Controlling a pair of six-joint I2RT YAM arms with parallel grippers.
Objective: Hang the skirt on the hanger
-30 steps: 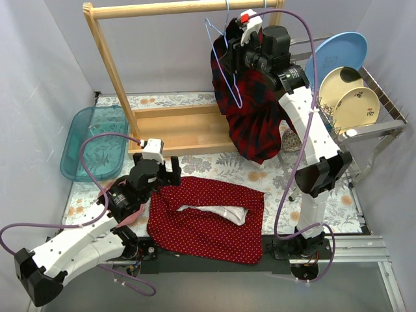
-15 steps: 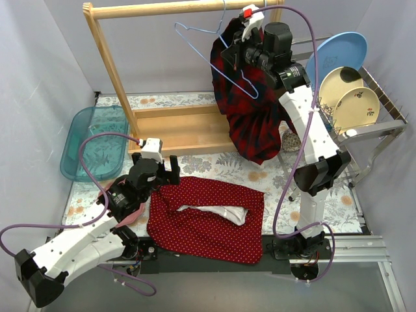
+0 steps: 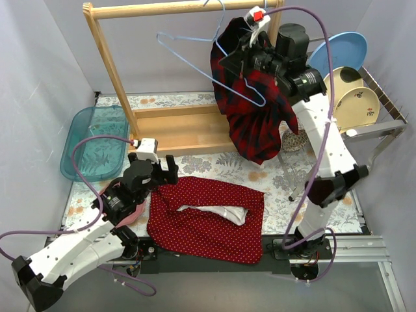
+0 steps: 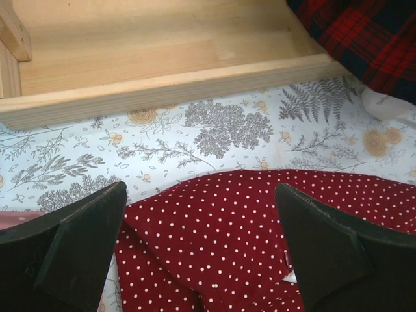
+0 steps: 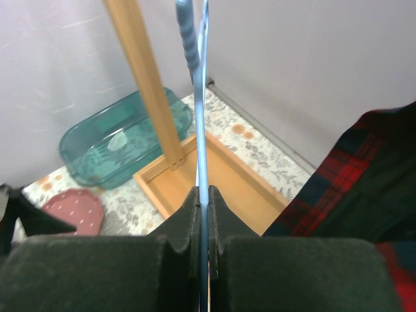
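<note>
Floral bench (image 3: pixel 221 166), top view: skirt (image 3: pixel 208 221) lies flat, long axis left-right, nearest the spread left hand (image 3: pixel 162 170). Left wrist: skirt edge directly below. Right wrist: right hand (image 5: pixel 203 211) pinches hanger (image 5: pixel 198 97), high above skirt.

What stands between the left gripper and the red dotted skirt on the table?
Nothing visible does. The open left gripper hangs above the skirt's far left corner, with only air between its fingers and the cloth. The plaid garment on the rack hangs farther right, out of the path.
</note>
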